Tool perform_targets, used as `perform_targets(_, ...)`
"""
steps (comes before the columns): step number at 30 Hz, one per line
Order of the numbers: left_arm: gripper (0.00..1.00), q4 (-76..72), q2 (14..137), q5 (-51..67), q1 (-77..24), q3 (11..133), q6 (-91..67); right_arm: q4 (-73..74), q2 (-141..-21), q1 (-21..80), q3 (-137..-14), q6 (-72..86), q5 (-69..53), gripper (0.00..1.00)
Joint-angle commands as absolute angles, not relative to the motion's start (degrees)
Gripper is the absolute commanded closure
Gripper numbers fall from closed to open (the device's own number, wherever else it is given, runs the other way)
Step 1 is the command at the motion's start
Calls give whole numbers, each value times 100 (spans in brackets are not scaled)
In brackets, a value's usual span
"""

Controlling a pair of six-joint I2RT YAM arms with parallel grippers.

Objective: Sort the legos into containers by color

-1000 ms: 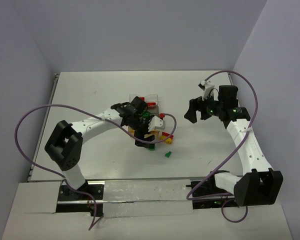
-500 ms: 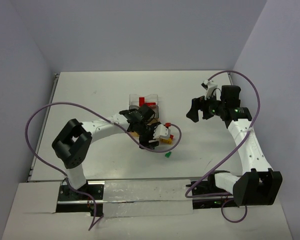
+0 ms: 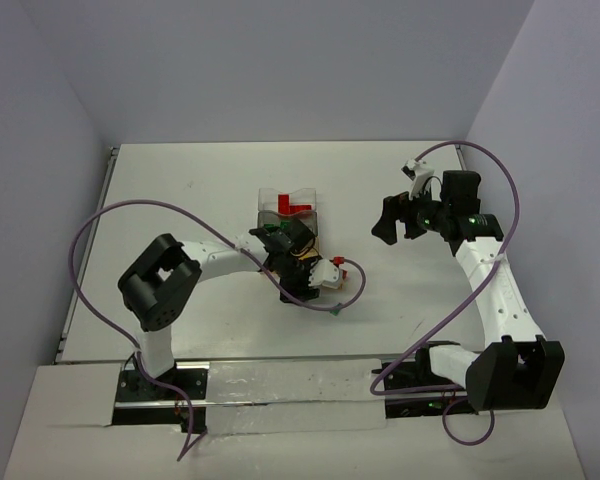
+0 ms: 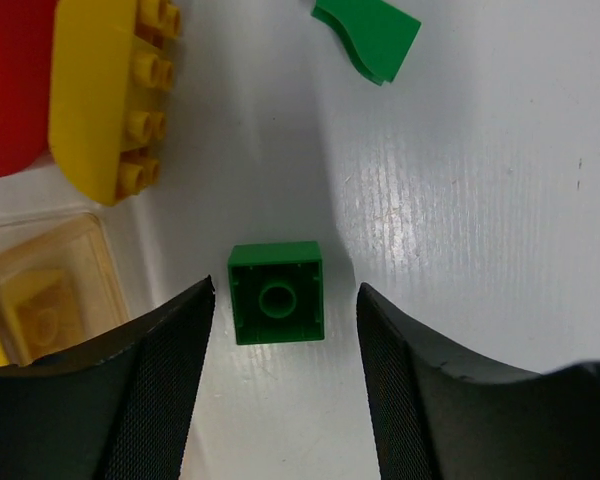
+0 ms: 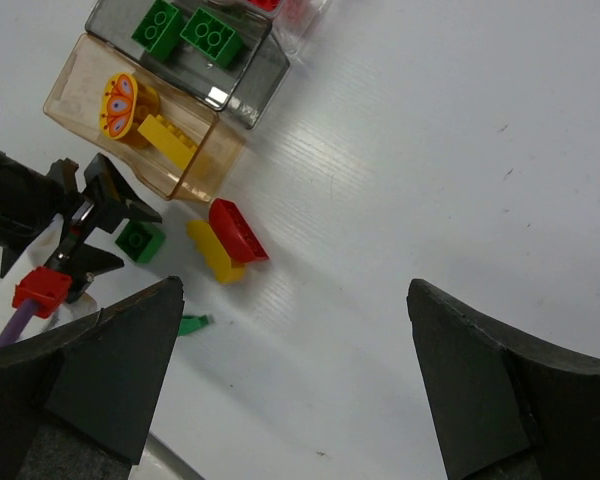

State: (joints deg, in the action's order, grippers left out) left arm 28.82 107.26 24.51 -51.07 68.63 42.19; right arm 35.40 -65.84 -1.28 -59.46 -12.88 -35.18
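While mesh-textured fingers (image 4: 160,380) of the left gripper (image 4: 285,292) flank, without touching, a glossy square green lego (image 4: 276,300), the right gripper (image 5: 293,288) gapes wide.

I count three trays, one clear tray (image 3: 266,205), one smoky grey tray (image 5: 242,100) and one amber tray (image 5: 195,165), with two green bricks (image 5: 158,27) in the grey, one yellow brick (image 5: 168,138) and one butterfly piece (image 5: 120,103) in the amber, and four loose: one green square brick (image 4: 276,293), one green curved piece (image 4: 368,38), one yellow rounded brick (image 4: 105,100), one red brick (image 5: 238,232).
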Motion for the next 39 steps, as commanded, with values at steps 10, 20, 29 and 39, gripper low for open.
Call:
perform_targets(10,90,2713,9843,2504,-5158,6691,3773,3524,-6618,-147,-6079,-1286,-3609,0)
perform_targets(20,100,2785,8916,2594,-3424,7981,1741,3430,-6797,-40,-6111,-1266,-3391,0)
perform_targets(29,93,2695,10195,1955,-3127,8588,995,3482,-6884,191,-6187,-1267,-3160,0)
perform_targets(39,86,2888,11001,1742,-3097,9215,809,3475,-6938,193,-6144,-1269,-3138,0)
